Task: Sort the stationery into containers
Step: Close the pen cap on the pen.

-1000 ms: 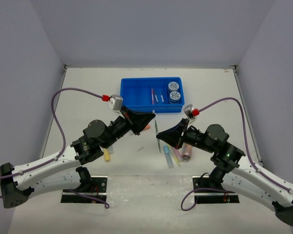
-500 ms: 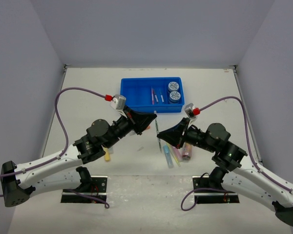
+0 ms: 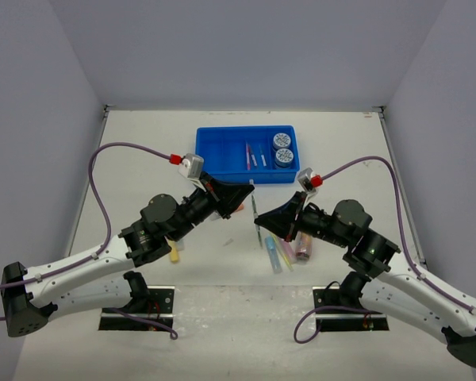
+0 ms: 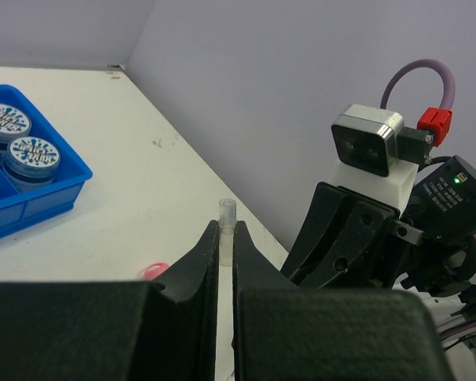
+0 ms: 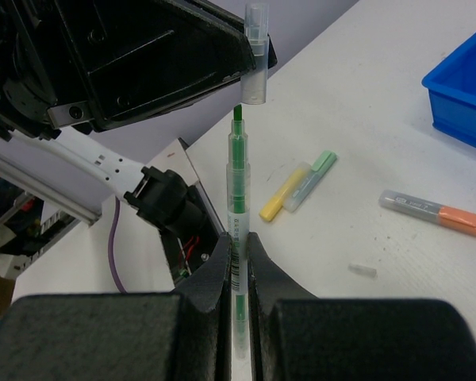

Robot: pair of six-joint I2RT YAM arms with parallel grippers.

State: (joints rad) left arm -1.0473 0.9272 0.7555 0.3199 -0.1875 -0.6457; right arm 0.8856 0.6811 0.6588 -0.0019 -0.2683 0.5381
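Note:
My left gripper (image 3: 249,190) is shut on a small clear pen cap (image 4: 227,224), held upright. My right gripper (image 3: 263,225) is shut on a thin green pen (image 5: 237,186), whose green tip points at the cap (image 5: 255,55) and sits just below its mouth, a small gap showing. The blue tray (image 3: 214,151) stands behind, with two round tubs with patterned lids (image 3: 282,148) at its right end and thin pens (image 3: 251,156) in a middle compartment. A pink patterned tube (image 3: 304,248) and blue and yellow markers (image 3: 278,254) lie by the right arm.
A yellow marker (image 5: 279,200) and a green marker (image 5: 313,176) lie side by side near the left arm. An orange-tipped grey marker (image 5: 432,212) and a tiny clear cap (image 5: 362,270) lie on the table between the arms. White walls enclose the table.
My left gripper has shifted slightly right with the cap, closer to the pen tip. The right gripper and pen have barely moved.

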